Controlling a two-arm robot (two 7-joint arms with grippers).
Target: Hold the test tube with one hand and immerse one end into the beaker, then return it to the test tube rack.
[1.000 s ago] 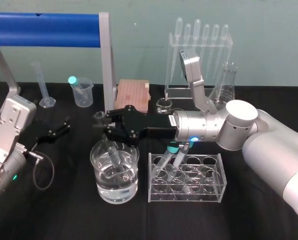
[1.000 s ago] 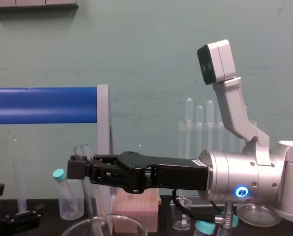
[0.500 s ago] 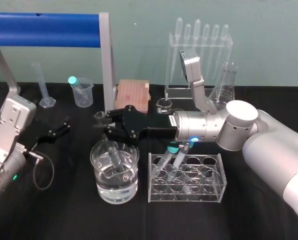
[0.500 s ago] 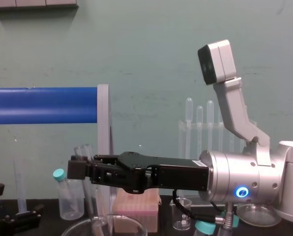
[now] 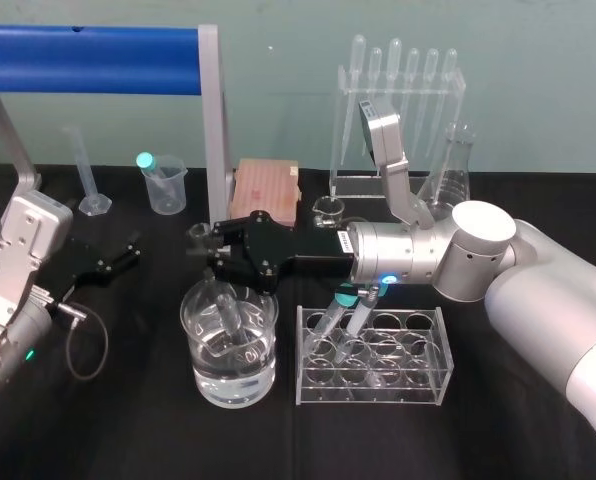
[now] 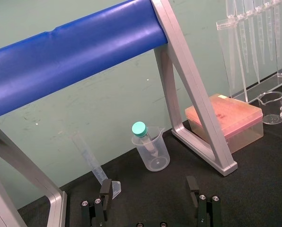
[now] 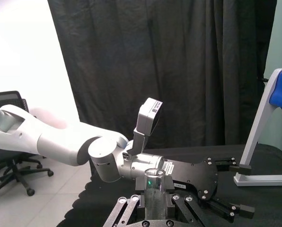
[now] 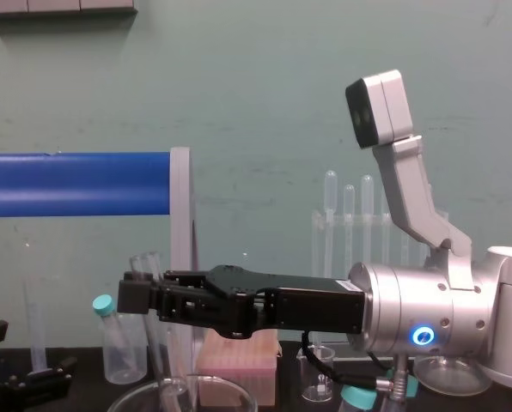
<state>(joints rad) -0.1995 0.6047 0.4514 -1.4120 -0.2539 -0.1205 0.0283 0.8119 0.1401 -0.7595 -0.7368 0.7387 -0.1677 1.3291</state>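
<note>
- Head view: we are seeing the right gripper point(image 5: 204, 244), black and two-fingered on a thick silver-white arm, reaching leftward above the beaker point(image 5: 200, 372). Its fingers are clamping the test tube point(image 5: 227, 312) just below the flared rim.
- The slim, clear glass tube is hanging near upright, slightly tilted, with its lower end inside the wide round beaker. The beaker is holding clear liquid to about half its height. We cannot tell whether the tip is breaking the surface.
- The clear acrylic test tube rack point(image 5: 418, 388) is standing just right of the beaker on the black table point(image 5: 128, 430). Two teal-capped tubes point(image 5: 344, 300) are leaning in it.
- The left gripper point(image 5: 130, 250) is sitting idle, low and well to the left.
- Left wrist view: the left gripper's fingers are standing wide apart with nothing between them. Beyond them, a translucent plastic cup point(image 6: 153, 153) is sitting under a glossy blue bar point(image 6: 74, 47), and a pink box to the right of its grey end frame.
- Right wrist view: the tube's round open rim is standing up between the right gripper's drawn-in black fingers.
- Chest view: the right gripper is coming in from the right, pinching the tube's upper part. The beaker's curved glass rim is showing directly below.
</note>
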